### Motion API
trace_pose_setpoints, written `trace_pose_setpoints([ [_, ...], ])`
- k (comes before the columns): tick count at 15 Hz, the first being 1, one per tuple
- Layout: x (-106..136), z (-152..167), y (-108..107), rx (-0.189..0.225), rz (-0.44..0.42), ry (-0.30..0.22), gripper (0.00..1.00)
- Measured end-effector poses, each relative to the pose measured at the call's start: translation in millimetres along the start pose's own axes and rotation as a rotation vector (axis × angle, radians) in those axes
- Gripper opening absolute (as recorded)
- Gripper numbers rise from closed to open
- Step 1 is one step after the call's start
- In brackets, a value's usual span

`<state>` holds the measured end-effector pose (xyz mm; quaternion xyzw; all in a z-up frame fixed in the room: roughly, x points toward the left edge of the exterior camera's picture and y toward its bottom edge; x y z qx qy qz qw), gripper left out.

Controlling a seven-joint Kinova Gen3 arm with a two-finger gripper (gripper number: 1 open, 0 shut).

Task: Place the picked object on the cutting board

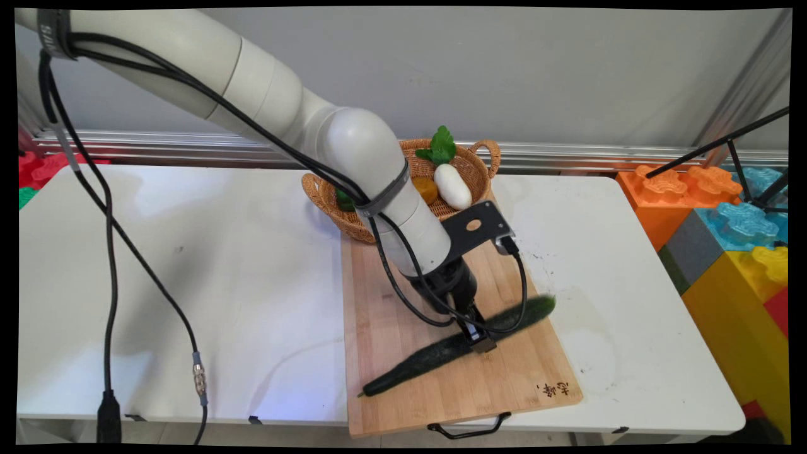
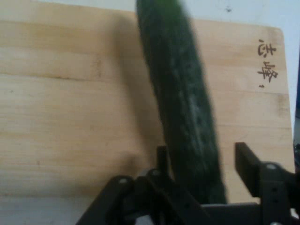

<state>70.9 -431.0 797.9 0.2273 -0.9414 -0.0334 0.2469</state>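
While the black jaws (image 1: 477, 332) hang low over the wooden cutting board (image 1: 403, 378), they stand spread to either side of a long dark green cucumber (image 1: 441, 350), about at its middle. From the hand view one finger (image 2: 161, 161) sits close against the cucumber's (image 2: 185, 108) side and the other stands a little apart from it with a strip of board (image 2: 70, 117) showing between, so the jaws are not pinching it. The cucumber lies flat on the board and runs slantwise across it, its thin stalk end out toward the board's near left edge and its blunt end reaching past the jaws to the board's right edge. Nearer than the jaws, at the board's front edge, a black wire handle (image 1: 470, 429) sticks out over the rim of the white surface (image 1: 189, 284), and burned characters (image 1: 555, 389) mark the board's near right corner. Beyond the jaws, touching the far end of the board, stands a woven wicker basket (image 1: 480, 165) with two loop handles. It holds a white radish (image 1: 452, 185) with green leaves (image 1: 439, 146), something orange (image 1: 426, 188) just beside the radish, and something green (image 1: 344, 200) mostly hidden behind the arm. Well off to the right of the jaws, beside the surface, big toy blocks (image 1: 725, 221) in orange, blue and yellow are stacked.
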Motion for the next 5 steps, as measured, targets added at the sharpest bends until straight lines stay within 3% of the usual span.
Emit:
trace_pose_setpoints([
  [5,0.4,-6.0,2.6,-0.002,-0.014,0.012,1.00],
])
